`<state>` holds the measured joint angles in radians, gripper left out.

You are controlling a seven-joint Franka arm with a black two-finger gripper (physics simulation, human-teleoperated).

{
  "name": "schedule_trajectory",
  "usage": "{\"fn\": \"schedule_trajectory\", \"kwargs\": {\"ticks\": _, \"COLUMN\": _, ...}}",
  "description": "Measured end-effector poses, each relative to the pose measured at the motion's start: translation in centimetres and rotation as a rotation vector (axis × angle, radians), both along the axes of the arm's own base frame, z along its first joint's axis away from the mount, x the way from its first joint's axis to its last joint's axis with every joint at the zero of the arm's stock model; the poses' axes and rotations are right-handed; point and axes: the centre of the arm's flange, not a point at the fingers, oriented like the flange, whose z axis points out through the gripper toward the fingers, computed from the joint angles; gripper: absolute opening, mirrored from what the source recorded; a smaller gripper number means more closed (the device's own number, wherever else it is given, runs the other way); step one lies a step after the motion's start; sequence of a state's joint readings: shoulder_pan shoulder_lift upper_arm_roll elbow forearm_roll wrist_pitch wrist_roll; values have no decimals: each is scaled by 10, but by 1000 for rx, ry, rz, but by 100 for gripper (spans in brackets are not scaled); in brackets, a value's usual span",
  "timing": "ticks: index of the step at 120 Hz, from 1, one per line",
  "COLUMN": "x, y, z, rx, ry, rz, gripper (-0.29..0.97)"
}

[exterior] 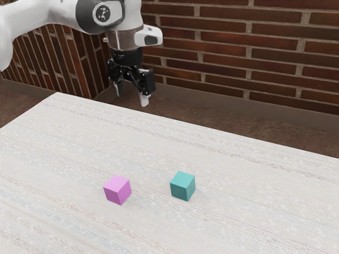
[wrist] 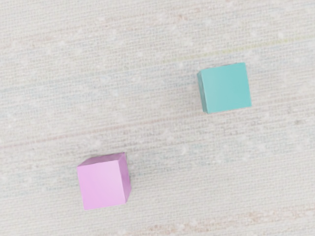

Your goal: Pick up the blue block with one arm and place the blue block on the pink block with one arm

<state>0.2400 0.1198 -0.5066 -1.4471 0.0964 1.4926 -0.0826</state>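
Status: nothing done yet. The blue block (it renders teal) sits flat on the table, to the exterior view's right of the pink block. The two are near each other but apart, with a strip of bare tabletop between them. Neither block is stacked or tilted.

Hand: the gripper hangs high above the table, well back from the pink block toward the brick wall. Its fingers stand apart with nothing between them, so it is empty.

Wrist view: the blue block and the pink block both show from above. Their sides are not quite parallel; the blue block is turned slightly relative to the pink one.

Remaining, by my reading: descend onto the blue block, close on it, lift, carry it over the pink block, and set it on top. That is the whole task.

Room: the tabletop around the pink block is bare on every side, and the blue block is the only neighbour. The table's far edge lies well beyond the pink block, near the wall, and both blocks sit well inside it. The gap beside the pink block looks wide enough for a finger to come down on that side of the blue block without touching pink. This is a judgement; I can't confirm the clearance.
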Motion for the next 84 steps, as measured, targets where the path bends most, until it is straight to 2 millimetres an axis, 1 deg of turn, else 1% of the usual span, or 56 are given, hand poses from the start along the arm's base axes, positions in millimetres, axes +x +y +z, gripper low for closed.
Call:
{"fn": "schedule_trajectory", "kwargs": {"ticks": 8, "x": 13, "y": 1, "z": -26, "rx": -5, "ry": 13, "rz": 18, "gripper": 68}}
{"fn": "schedule_trajectory", "kwargs": {"ticks": 15, "x": 32, "y": -3, "z": -53, "rx": -24, "ry": 34, "rz": 27, "gripper": 68}}
{"fn": "schedule_trajectory", "kwargs": {"ticks": 21, "x": 44, "y": -4, "z": -67, "rx": -34, "ry": 39, "rz": 42, "gripper": 68}}
{"fn": "schedule_trajectory", "kwargs": {"ticks": 31, "x": 55, "y": -13, "z": -82, "rx": -41, "ry": 32, "rz": 57, "gripper": 68}}
{"fn": "schedule_trajectory", "kwargs": {"ticks": 38, "x": 70, "y": -21, "z": -94, "rx": -44, "ry": 21, "rz": 68, "gripper": 68}}
{"fn": "schedule_trajectory", "kwargs": {"ticks": 47, "x": 83, "y": -22, "z": -107, "rx": -22, "ry": 9, "rz": 108, "gripper": 68}}
{"fn": "schedule_trajectory", "kwargs": {"ticks": 57, "x": 93, "y": -27, "z": -134, "rx": -22, "ry": 19, "rz": 135, "gripper": 68}}
{"fn": "schedule_trajectory", "kwargs": {"ticks": 62, "x": 96, "y": -30, "z": -144, "rx": -24, "ry": 21, "rz": 144, "gripper": 68}}
{"fn": "schedule_trajectory", "kwargs": {"ticks": 71, "x": 99, "y": -36, "z": -152, "rx": -34, "ry": 10, "rz": 158, "gripper": 68}}
{"fn": "schedule_trajectory", "kwargs": {"ticks": 80, "x": 102, "y": -41, "z": -155, "rx": -48, "ry": -2, "rz": 171, "gripper": 68}}
{"fn": "schedule_trajectory", "kwargs": {"ticks": 84, "x": 103, "y": -42, "z": -160, "rx": -53, "ry": -3, "rz": 176, "gripper": 68}}
